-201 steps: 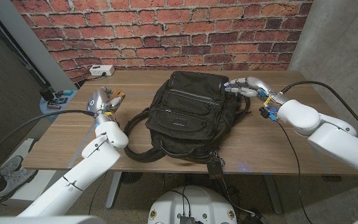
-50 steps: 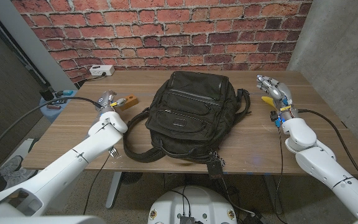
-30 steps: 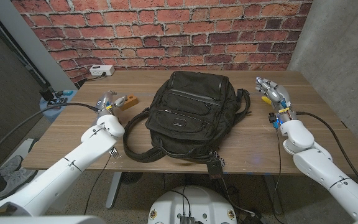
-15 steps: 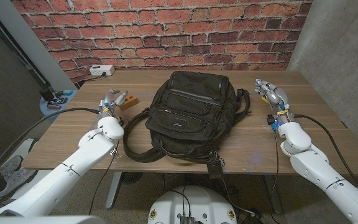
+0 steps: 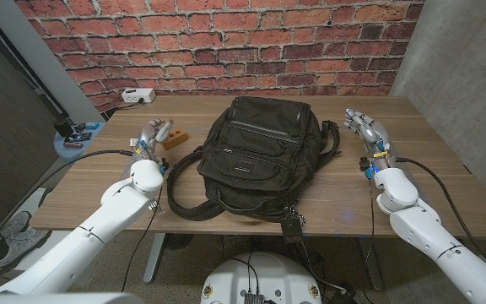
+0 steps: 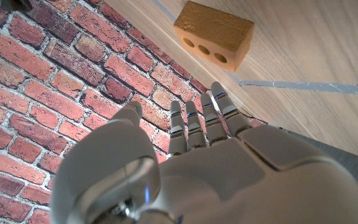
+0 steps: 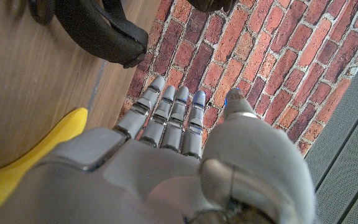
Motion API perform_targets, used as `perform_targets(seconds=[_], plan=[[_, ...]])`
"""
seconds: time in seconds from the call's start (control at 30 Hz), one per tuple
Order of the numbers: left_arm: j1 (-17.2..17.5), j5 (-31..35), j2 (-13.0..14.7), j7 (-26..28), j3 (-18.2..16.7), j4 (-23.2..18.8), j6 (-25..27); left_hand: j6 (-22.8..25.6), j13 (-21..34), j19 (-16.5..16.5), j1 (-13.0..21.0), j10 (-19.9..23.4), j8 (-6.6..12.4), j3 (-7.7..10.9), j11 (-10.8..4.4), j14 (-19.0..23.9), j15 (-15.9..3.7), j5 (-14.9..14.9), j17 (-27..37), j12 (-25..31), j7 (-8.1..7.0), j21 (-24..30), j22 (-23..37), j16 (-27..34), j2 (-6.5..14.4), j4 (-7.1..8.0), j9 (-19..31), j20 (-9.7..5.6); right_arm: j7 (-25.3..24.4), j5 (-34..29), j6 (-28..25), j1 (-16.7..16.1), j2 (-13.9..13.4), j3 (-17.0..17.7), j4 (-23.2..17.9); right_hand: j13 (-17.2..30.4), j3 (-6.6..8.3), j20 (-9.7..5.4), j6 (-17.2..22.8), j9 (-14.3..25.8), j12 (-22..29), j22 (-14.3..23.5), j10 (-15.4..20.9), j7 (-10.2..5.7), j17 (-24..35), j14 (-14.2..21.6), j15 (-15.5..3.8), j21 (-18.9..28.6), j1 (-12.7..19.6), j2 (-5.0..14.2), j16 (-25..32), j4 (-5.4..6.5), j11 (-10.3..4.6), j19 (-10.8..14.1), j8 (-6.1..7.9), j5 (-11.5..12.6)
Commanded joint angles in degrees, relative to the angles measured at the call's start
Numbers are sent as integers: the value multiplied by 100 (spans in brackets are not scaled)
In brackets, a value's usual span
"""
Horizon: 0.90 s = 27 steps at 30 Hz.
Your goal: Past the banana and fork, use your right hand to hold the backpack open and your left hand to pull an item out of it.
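Backpack [image 5: 260,156] at table [image 5: 445,181] centre, zipped, neither hand on it.
Left hand [image 5: 152,135] beside tan block [image 6: 213,34], fingers straight, close together, empty. Right hand [image 5: 367,127] over banana [image 7: 23,165], fingers extended, empty. Fork: a thin strip past the block, cannot tell.

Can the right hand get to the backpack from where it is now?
Probably yes. The right hand is open beside the backpack, with only bare table between them; the banana lies under the hand, not between.

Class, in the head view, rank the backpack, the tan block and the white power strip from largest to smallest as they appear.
1. backpack, by far the largest.
2 and 3. tan block and white power strip look alike in size; the strip lies farther away, so no ranking.
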Motion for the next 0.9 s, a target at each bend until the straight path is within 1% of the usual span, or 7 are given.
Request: perform_targets(seconds=[0.03,0.33,0.53,0.67,0.73,0.83,0.9], plan=[[-28,-432,-26,-496,-124,430,-1137,-65,-15,70,-69,46,-42,60,-13,52,10,-2,-11,-32,13,34,11,37,14,69,-4,-17,3,76,76,110,188,-111,140,3,15,-3,-7,-4,-19,20,-20,60,-3,-16,-125,59,-81,40,9,62,10,49,-10,50],[-115,-756,-86,-816,-140,677,-1545,-50,-81,41,-135,15,-97,183,-42,-66,60,-8,-58,-95,38,22,5,-27,14,148,-35,8,240,283,256,364,384,-212,522,-32,1,-11,-119,-8,-41,22,-101,90,-12,-77,-107,32,-327,134,-14,217,22,1,-34,52],[-120,-901,-122,-929,-137,766,-1737,-67,-117,63,-161,26,-136,246,-62,-54,72,-10,-88,-118,46,31,3,-32,2,176,-51,18,370,359,383,567,504,-281,826,-73,10,-36,-255,-8,-74,25,-237,105,-16,-161,-100,13,-605,225,-40,415,26,-46,-56,43],[-153,-875,-122,-902,-88,789,-1717,-90,-146,72,-183,-1,-169,288,-34,-99,64,-15,-114,-150,44,34,1,-59,-10,195,-63,23,492,416,429,681,537,-327,983,-91,9,-47,-301,-8,-80,25,-282,106,-21,-195,-92,1,-714,228,-51,488,36,-77,-60,36],[-170,-935,-143,-973,-82,855,-1812,-146,-178,68,-212,-39,-219,325,-66,-124,69,-23,-143,-188,11,31,-1,-78,-25,217,-75,30,518,405,430,728,535,-353,1036,-106,14,-38,-353,-9,-88,24,-332,112,-30,-254,-74,-21,-794,227,-74,540,28,-138,-66,31],[-208,-994,-161,-1073,-58,946,-1931,-235,-248,54,-287,-94,-312,392,2,-224,103,-49,-208,-259,-11,22,-7,-131,-39,272,-101,21,551,414,444,768,538,-376,1078,-122,24,-41,-407,-11,-95,22,-385,111,-45,-314,-57,-32,-864,220,-98,582,28,-175,-70,29],[-231,-1070,-165,-1177,-48,992,-1993,-277,-284,34,-328,-120,-357,424,2,-277,124,-65,-240,-293,-28,11,-11,-155,-39,302,-112,19,563,420,446,781,534,-387,1090,-130,30,-50,-432,-11,-102,21,-423,115,-50,-327,-60,-36,-901,223,-102,606,24,-192,-72,28]])
